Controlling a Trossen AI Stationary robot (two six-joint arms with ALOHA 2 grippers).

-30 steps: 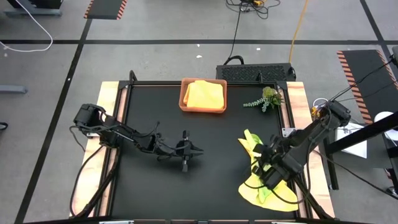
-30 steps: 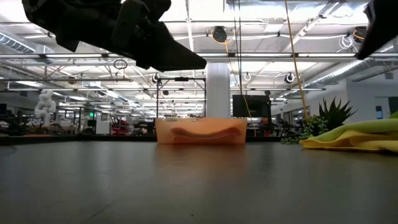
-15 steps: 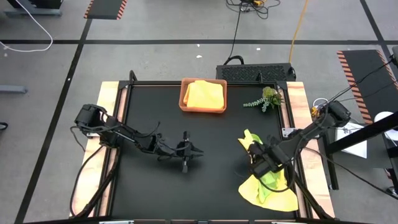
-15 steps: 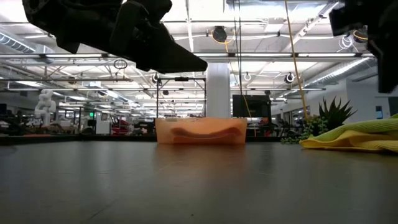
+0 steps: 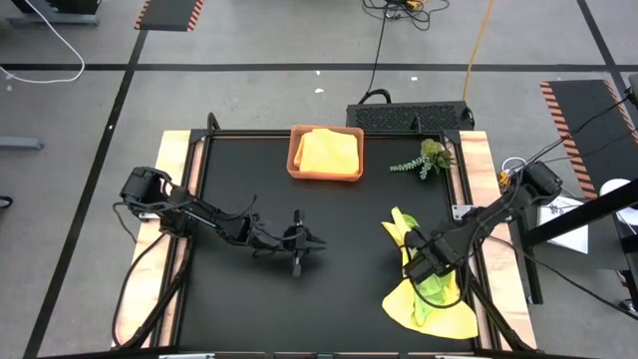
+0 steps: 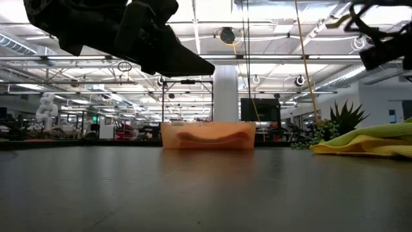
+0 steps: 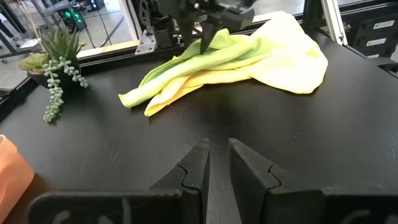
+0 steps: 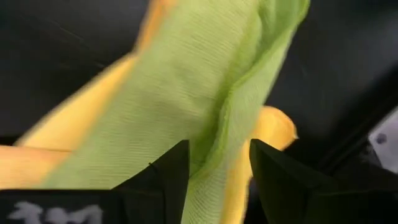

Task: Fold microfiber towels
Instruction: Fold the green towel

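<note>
Right tool [image 5: 421,267] partly open over lime green towel [image 8: 205,81] atop yellow towel [image 5: 404,304]; picking step. Next: descend, pinch one layer. Left tool [image 7: 216,163] narrow, empty.

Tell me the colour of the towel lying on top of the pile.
Lime green towel, over a yellow one; right wrist view shows it best.
</note>
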